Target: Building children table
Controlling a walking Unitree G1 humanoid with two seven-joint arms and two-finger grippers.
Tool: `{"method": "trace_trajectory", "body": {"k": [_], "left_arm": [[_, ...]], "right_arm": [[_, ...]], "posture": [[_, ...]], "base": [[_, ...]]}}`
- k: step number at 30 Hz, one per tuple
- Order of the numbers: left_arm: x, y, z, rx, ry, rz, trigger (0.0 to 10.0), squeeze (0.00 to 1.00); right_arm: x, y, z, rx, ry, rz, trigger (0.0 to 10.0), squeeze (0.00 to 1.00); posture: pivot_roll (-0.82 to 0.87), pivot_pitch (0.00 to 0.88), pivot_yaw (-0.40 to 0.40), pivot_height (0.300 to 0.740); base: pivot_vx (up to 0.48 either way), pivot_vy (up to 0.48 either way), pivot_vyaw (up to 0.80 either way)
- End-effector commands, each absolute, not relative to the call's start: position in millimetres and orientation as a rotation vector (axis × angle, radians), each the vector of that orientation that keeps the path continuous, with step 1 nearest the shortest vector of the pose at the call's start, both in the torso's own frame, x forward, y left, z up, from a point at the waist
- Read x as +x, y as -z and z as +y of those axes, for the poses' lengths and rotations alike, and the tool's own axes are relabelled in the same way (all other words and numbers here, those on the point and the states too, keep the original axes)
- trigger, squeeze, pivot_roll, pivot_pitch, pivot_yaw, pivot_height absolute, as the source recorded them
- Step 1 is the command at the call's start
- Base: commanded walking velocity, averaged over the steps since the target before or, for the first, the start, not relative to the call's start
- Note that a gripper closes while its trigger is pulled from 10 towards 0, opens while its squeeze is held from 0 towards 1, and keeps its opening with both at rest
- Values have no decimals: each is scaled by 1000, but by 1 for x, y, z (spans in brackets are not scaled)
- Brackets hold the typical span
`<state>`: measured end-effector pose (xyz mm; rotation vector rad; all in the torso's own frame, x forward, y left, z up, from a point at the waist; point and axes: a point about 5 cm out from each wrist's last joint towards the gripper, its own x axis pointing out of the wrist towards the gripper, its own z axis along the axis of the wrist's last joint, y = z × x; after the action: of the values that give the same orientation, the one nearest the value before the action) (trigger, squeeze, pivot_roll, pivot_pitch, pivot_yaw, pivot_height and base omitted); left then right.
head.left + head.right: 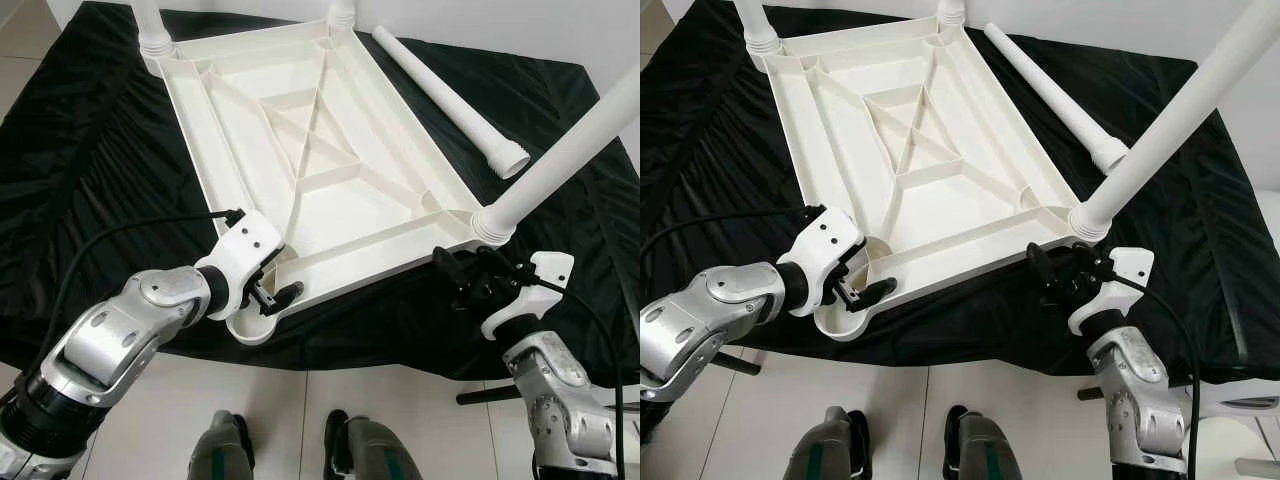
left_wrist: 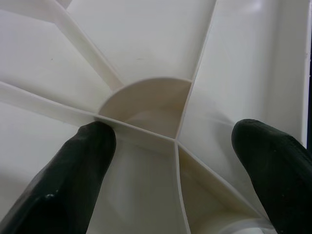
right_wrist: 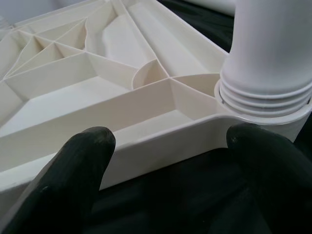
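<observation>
Item: white plastic tabletop (image 1: 320, 150), upside down, ribbed underside facing up, lying on the black cloth (image 1: 90, 150) that covers my bench.

Fitted legs: one screwed leg (image 1: 570, 150) rises from the near right corner socket and slants up across my right side; two more leg stubs stand at the far corners, far left leg (image 1: 150, 25) and far right leg (image 1: 343, 12).

Loose leg (image 1: 445, 95): lies flat on the cloth just beside the tabletop's right edge, threaded end toward me, apart from the fitted leg.

Empty corner socket (image 1: 250, 325): near left corner, just inside the cloth's front edge.

My left claw (image 1: 272, 292): released, fingers (image 2: 73, 175) spread over the ribs just inside that empty socket, one finger beside a rib.

My right claw (image 1: 462, 275): released, fingers (image 3: 73, 170) spread apart in front of the tabletop's near rim, just beside the fitted leg's threaded collar, which stands close before one finger.

Surroundings: pale tiled floor (image 1: 300, 420) below the cloth; my two feet (image 1: 290, 450) at the bench's front.
</observation>
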<state>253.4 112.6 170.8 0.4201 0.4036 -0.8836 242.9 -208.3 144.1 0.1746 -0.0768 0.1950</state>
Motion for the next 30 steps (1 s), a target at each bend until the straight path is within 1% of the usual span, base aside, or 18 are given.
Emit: {"method": "trace_trajectory", "body": {"k": [1,5,6,10,11,12,15,19,21,22,23,25,30], "left_arm": [[234,-148,107,370,1097,584,10000,0],[234,-148,107,370,1097,585,10000,0],[234,-148,107,371,1094,584,10000,0],[234,-148,107,371,1094,584,10000,0],[235,-149,108,370,1093,585,10000,0],[235,-149,108,370,1093,585,10000,0],[236,-150,109,377,1087,585,10000,0],[237,-150,109,378,1087,585,10000,0],[237,-150,110,381,1086,587,10000,0],[237,-150,110,385,1085,587,10000,0],[237,-150,110,385,1085,587,10000,0],[238,-151,111,385,1082,588,10000,0],[239,-152,111,389,1084,588,10000,0]], "right_arm": [[239,-143,-216,159,-114,-86,10000,0],[239,-143,-219,155,-81,-94,10000,0],[240,-144,-225,160,-36,-103,10000,0],[240,-144,-225,160,-36,-103,10000,0],[239,-145,-232,153,16,-119,10000,0],[239,-145,-232,153,16,-119,10000,0],[229,-134,-255,123,185,-104,10000,0],[226,-130,-259,126,211,-91,10000,0],[223,-129,-264,107,244,-88,10000,0],[219,-129,-272,84,292,-85,10000,0],[219,-129,-272,84,292,-85,10000,0],[214,-131,-282,53,367,-102,10000,0],[217,-139,-287,33,434,-159,10000,0]], "posture": [[-4,189,-45,740],[-4,189,-45,740],[-6,191,-44,740],[-6,191,-44,740],[-8,193,-44,740],[-8,193,-44,740],[-8,194,-44,740],[-8,194,-44,740],[-9,195,-43,740],[-9,195,-43,740],[-9,195,-43,740],[-12,197,-39,740],[-12,196,-38,740]], "base": [[0,0,0],[0,0,0],[0,0,0],[0,0,0],[0,0,0],[0,0,0],[0,0,0],[0,0,0],[0,0,0],[0,0,0],[0,0,0],[0,0,0],[0,0,0]]}}
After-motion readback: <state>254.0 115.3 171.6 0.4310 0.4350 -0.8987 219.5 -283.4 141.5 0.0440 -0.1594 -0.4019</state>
